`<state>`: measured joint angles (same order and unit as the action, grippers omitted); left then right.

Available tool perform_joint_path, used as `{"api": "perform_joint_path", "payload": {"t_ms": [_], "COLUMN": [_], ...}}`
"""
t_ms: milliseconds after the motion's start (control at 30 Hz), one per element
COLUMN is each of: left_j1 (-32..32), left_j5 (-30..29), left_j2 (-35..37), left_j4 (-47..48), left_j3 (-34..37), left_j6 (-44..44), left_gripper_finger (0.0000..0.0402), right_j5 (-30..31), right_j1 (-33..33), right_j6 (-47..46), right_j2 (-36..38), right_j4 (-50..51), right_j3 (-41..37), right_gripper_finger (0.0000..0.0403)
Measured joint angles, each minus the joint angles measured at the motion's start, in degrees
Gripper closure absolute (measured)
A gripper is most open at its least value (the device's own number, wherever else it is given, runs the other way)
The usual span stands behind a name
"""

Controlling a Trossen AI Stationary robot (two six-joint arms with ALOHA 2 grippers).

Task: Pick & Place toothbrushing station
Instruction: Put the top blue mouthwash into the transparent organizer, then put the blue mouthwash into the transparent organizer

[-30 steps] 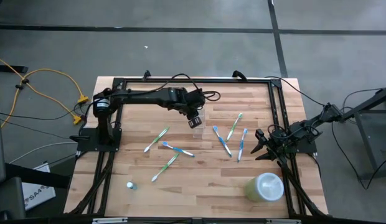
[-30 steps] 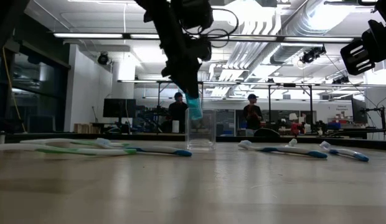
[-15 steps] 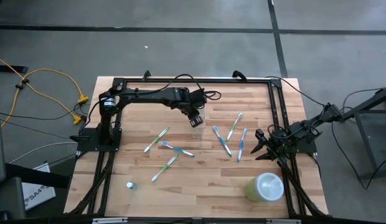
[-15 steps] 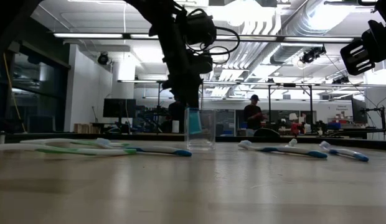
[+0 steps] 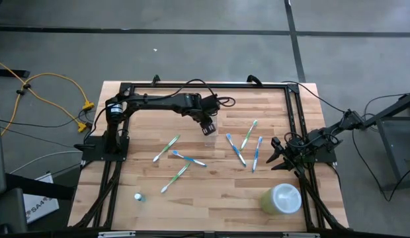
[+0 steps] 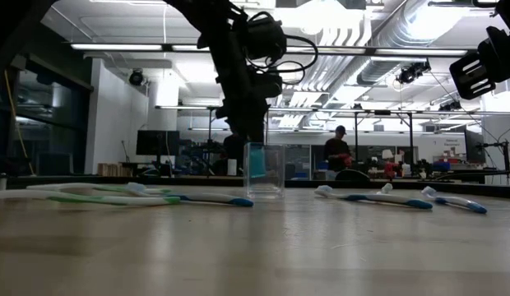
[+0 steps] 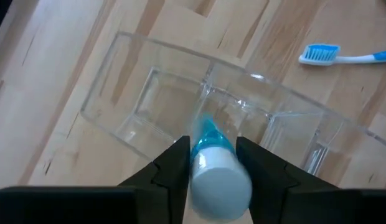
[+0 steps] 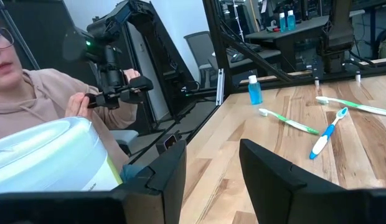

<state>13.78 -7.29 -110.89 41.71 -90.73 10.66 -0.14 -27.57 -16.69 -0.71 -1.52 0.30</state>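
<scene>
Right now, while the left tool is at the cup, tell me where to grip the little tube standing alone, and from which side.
Take the standing tube across its blue body, just under the white cap, coming straight down. It stands upright and apart from the nearest toothbrush, so the tool's fingers should likely fit either side.

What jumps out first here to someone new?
The left gripper over the clear plastic cup at the table's far middle, lowering a white-and-blue tube into it. Then six blue and green toothbrushes scattered flat on the wooden table, and the pale green round container at the near right by the parked right gripper.
</scene>
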Motion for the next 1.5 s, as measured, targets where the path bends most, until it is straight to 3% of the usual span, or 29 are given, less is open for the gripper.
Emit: {"api": "perform_joint_path", "payload": {"t_ms": [733,933,1033,1133,1267,1400,1500], "left_j1": [0.0,0.0,0.0,0.0,-0.9,-4.0,-7.5], "left_j5": [0.0,-0.9,-4.2,-7.8,-8.2,-8.9,-12.8], "left_j2": [0.3,0.5,0.5,1.5,4.6,6.2,6.9], "left_j4": [-2.7,-0.6,3.4,10.5,18.0,24.4,28.7], "left_j3": [-0.2,-4.0,-6.5,-8.2,-8.3,-8.4,-8.4], "left_j6": [-2.4,-5.2,-5.2,-2.5,4.5,11.5,18.3], "left_gripper_finger": [0.0269,0.0268,0.0268,0.0268,0.0268,0.0268,0.0268], "right_j5": [0.0,0.0,0.0,0.0,0.0,0.0,0.0], "right_j1": [0.0,0.0,0.0,0.0,0.0,0.0,0.0], "right_j6": [0.0,0.0,0.0,0.0,0.0,0.0,0.0], "right_j2": [0.0,0.0,0.0,0.0,0.0,0.0,0.0], "right_j4": [0.0,0.0,0.0,0.0,0.0,0.0,0.0], "right_j3": [0.0,0.0,0.0,0.0,0.0,0.0,0.0], "right_gripper_finger": [0.0261,0.0261,0.0261,0.0261,0.0261,0.0261,0.0261]}}
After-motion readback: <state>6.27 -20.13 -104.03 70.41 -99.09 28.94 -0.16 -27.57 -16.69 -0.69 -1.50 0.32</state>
